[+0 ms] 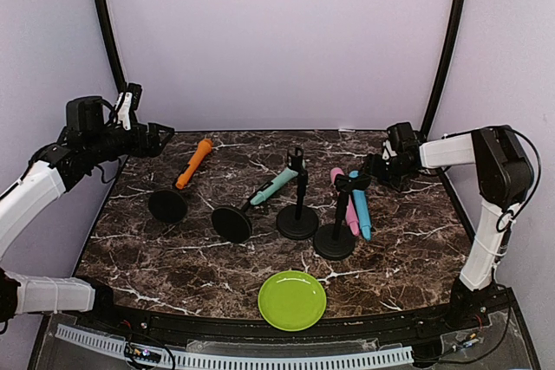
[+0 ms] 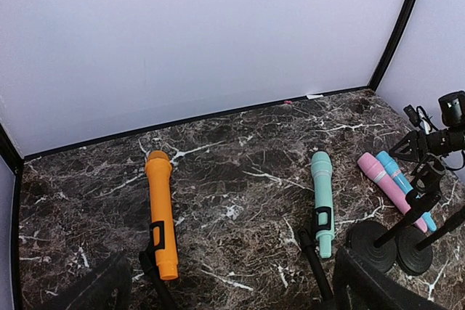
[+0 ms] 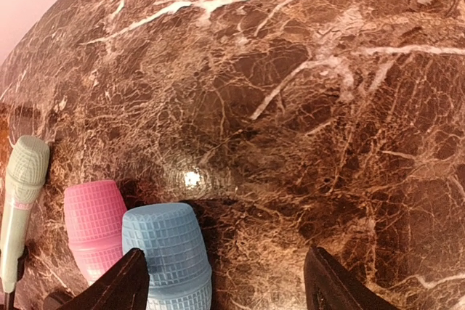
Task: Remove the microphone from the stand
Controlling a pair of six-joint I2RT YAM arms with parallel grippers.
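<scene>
An orange microphone sits tilted in the clip of the left stand; it also shows in the left wrist view. A teal microphone sits in the clip of a second stand. A pink microphone and a blue microphone lie side by side behind the right stand; I cannot tell if either is clipped. My left gripper is open and empty, raised at the back left. My right gripper is open, low by the blue head and the pink head.
An upright stand with an empty clip stands in the middle. A green plate lies near the front edge. Purple walls close the back and sides. The marble tabletop is bare at the right and front left.
</scene>
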